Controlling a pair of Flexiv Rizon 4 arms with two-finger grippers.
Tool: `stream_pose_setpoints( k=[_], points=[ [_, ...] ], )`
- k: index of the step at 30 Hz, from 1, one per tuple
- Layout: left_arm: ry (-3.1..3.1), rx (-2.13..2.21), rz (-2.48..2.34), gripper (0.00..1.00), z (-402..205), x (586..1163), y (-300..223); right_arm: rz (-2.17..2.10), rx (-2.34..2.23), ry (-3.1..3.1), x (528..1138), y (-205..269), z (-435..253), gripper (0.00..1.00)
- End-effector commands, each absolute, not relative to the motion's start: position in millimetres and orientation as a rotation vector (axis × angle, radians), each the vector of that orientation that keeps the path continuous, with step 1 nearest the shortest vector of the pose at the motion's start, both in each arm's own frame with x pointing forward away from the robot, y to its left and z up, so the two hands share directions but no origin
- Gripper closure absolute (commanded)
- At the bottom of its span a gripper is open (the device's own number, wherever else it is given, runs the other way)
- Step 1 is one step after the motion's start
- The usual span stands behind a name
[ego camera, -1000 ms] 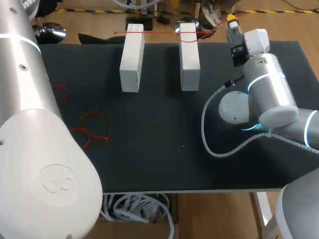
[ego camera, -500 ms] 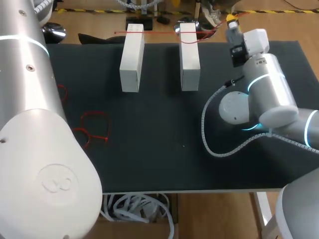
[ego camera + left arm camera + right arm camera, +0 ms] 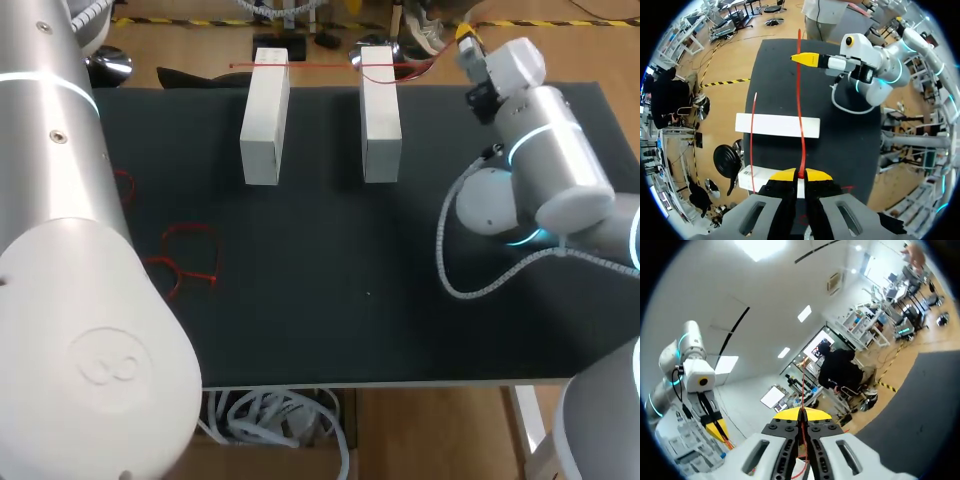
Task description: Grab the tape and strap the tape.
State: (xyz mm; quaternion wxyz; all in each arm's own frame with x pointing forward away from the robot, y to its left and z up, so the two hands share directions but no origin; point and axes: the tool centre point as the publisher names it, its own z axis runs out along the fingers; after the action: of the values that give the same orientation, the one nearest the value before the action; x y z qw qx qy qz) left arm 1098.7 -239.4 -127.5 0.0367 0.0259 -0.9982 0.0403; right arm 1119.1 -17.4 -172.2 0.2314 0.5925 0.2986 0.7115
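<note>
A: Near the left edge of the worktop (image 3: 330,300) lie some red loops (image 3: 190,262). Are they part of this step?

B: I'd judge not. The red tape (image 3: 800,100) in play is the strand between the two claws, not the line along the far edge. That line crosses the far ends of the left white block (image 3: 265,115) and the right white block (image 3: 380,110). Whether it touches them I cannot tell.

A: Who has the tape in play?

B: Both. The left claw (image 3: 801,174) is closed on one end, its yellow tips pinching the strand. The right claw (image 3: 802,412), just past the far edge toward the right corner, is clamped on the other end.

A: And the strapping itself?

B: Not done yet, I think; the tape only spans the claws. To do it well, hold the tension even so neither pinch slips. Bring the strand down square across both blocks, not slanted. Pull too hard to one side and a block could skid or tip.
</note>
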Motion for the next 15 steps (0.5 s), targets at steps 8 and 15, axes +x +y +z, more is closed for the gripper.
stream_pose_setpoints(
  k=[8, 15],
  points=[
    [-3.061, 0.080, 0.115, 1.00, -126.2, 1100.3, -240.7, 1.702, 1.478, 1.268, 1117.4, -24.0, -155.7, 1.00],
    [-3.061, 0.080, 0.115, 1.00, -126.2, 1100.3, -240.7, 1.466, 1.188, 1.606, 1120.8, -26.4, -146.9, 1.00]
  ],
)
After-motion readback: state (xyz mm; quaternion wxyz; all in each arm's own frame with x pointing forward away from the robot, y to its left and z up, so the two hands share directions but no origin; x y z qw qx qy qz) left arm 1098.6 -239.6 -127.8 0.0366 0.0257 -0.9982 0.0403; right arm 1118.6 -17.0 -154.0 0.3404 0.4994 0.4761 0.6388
